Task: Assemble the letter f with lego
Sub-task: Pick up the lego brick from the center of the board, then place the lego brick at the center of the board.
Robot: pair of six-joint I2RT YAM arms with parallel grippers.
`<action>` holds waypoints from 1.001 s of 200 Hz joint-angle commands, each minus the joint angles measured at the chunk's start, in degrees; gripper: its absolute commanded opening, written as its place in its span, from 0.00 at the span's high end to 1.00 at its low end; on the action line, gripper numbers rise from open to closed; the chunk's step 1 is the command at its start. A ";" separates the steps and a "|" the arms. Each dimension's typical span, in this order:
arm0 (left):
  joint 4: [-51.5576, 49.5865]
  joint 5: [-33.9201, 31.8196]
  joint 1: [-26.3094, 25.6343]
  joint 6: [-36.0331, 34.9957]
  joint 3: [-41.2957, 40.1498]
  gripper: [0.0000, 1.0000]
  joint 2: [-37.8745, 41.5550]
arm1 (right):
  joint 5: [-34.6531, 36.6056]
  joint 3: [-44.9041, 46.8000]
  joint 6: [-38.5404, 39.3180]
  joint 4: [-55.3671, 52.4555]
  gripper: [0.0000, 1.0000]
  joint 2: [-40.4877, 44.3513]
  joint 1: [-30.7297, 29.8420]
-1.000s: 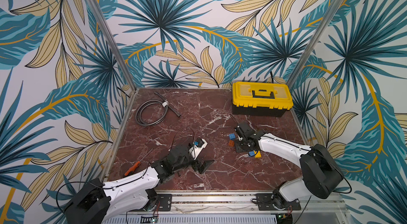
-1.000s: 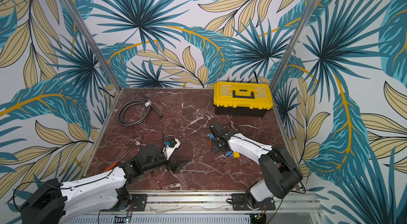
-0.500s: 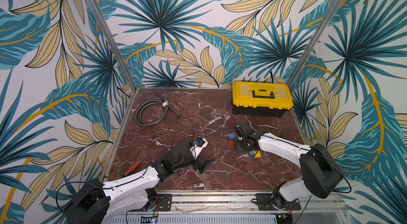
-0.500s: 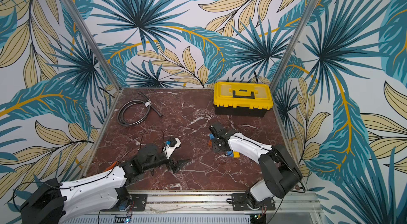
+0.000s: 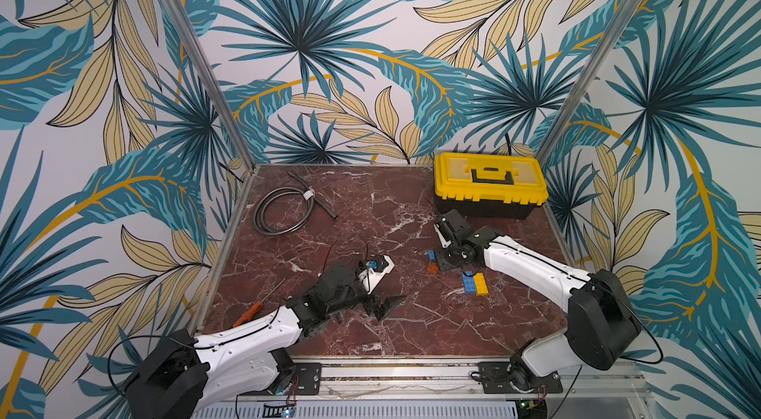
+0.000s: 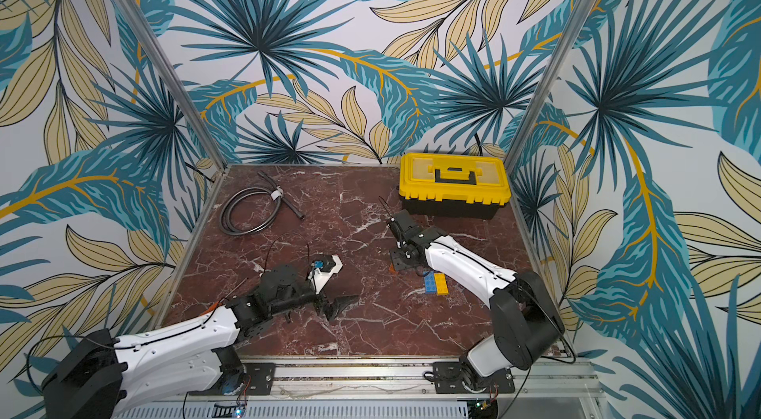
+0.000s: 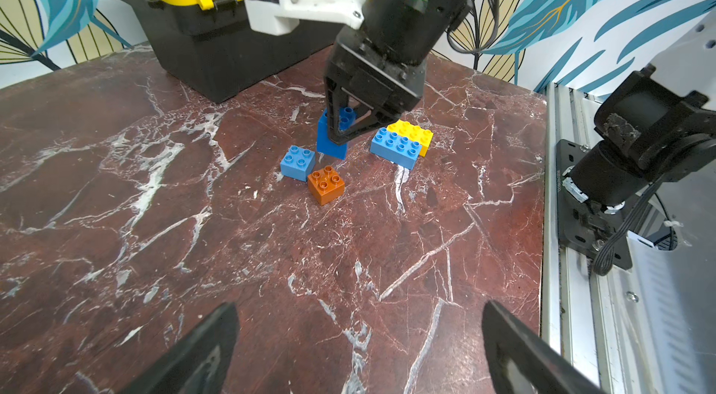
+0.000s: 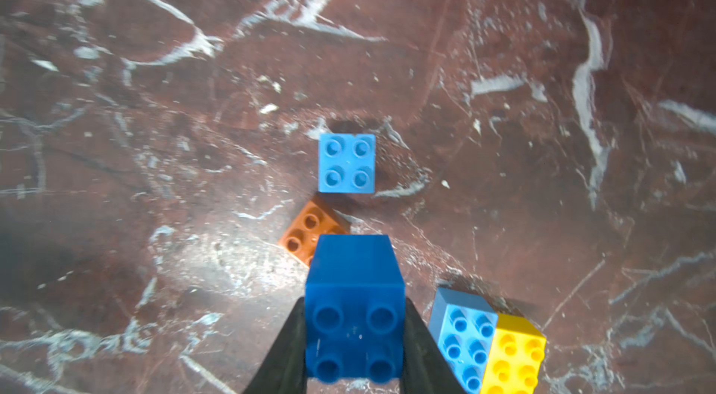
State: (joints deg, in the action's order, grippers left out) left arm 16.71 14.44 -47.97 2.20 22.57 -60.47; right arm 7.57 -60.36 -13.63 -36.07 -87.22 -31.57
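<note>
Lego brick point(image 8: 354, 295), dark blue, pinched in right gripper point(image 7: 340, 136); left gripper point(image 7: 356, 349) spread wide, empty

On the red marble tabletop point(image 5: 370, 198), yellow-and-black plastic toolbox point(image 5: 490, 186) back right, coiled black rubber hose point(image 5: 284, 211) back left, long blue plastic brick point(image 5: 468, 283) touching long yellow plastic brick point(image 5: 480, 284) before the toolbox
</note>
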 commanded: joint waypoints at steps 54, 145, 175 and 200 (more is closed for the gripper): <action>0.43 0.46 -0.12 -0.89 1.16 0.01 0.18 | -6.94 -8.85 9.02 -2.88 0.76 -8.03 -1.36; 0.39 -0.13 -0.09 -0.25 1.77 0.01 -2.03 | -7.62 -10.52 12.97 2.78 0.76 -15.78 -3.39; 0.43 -0.69 -0.04 -0.31 1.63 0.01 -2.09 | -6.68 -10.40 13.29 4.55 0.76 -16.73 -4.10; 0.43 -1.21 -0.10 -0.23 1.60 0.00 -2.44 | -5.51 -11.16 13.67 4.97 0.76 -18.26 -4.53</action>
State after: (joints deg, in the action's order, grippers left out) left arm 16.75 14.11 -47.97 1.91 22.57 -62.39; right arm 0.82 -70.19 -0.99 -32.49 -103.68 -35.48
